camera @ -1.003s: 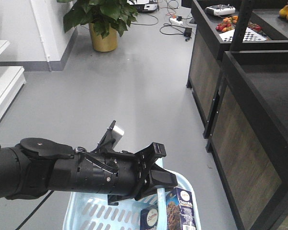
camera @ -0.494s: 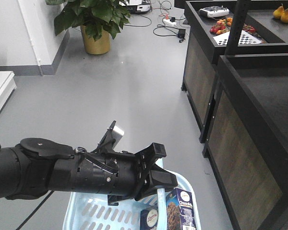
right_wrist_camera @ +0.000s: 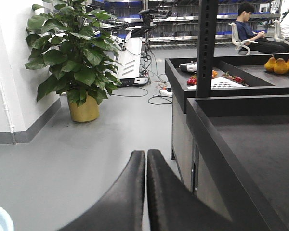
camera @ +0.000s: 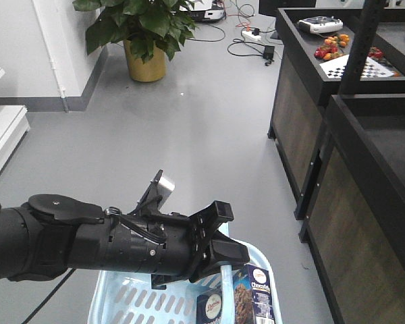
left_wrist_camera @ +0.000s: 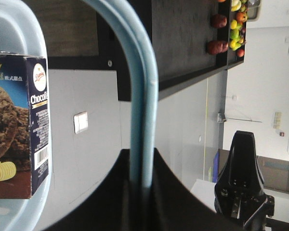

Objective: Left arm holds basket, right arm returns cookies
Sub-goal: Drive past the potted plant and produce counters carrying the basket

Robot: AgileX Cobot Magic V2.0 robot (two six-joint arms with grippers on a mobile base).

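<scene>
cookies (camera: 253, 295) in the basket (camera: 121, 300) at its right side, left arm (camera: 88, 246) over the basket, potted plant (camera: 145, 34) far behind on the floor (camera: 189, 135), counters (camera: 351, 209) along the right

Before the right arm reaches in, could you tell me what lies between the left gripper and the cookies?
Only the basket handle, which the left gripper grips; the front view shows it beside the cookies.
</scene>
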